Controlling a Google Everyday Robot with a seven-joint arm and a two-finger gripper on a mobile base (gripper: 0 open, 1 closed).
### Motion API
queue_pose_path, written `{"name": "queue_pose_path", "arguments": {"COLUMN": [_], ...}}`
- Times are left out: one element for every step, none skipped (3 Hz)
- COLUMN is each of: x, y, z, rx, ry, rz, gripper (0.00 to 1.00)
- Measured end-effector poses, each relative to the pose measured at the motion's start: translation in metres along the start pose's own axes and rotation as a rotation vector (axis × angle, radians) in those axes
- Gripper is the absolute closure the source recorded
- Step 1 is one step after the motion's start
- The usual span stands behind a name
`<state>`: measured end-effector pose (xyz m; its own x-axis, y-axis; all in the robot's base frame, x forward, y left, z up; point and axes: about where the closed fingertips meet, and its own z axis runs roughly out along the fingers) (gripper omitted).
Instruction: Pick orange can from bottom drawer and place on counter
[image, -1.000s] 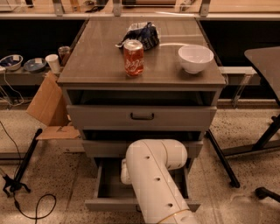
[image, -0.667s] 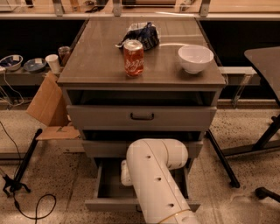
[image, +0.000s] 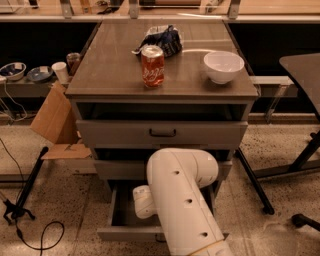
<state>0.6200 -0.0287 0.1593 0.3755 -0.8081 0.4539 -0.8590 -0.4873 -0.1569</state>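
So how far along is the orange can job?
Done: the bottom drawer is pulled open. In hand: the arm reaches down into it; the claw is just left of the arm, and no orange can shows. Left: lift the can out and set it on the counter, where a red can, a bowl and a bag sit.

Dim warm light, gripper just left of arm (image: 184, 200)

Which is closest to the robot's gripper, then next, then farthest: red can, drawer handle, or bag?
The gripper is just left of the arm, down in the bottom drawer.
1. drawer handle, cabinet front, just above.
2. red can, front of the counter.
3. bag, behind the can.
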Motion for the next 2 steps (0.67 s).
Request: {"name": "queue_pose_path", "arguments": {"x": [0.005,0.009], "y": [0.013,0.027], "z": [-0.023,-0.045], "rx": [0.003,0.018], "ry": [-0.026,-0.094], "rz": [-0.049,-0.124], "gripper": [1.0,1.0]}}
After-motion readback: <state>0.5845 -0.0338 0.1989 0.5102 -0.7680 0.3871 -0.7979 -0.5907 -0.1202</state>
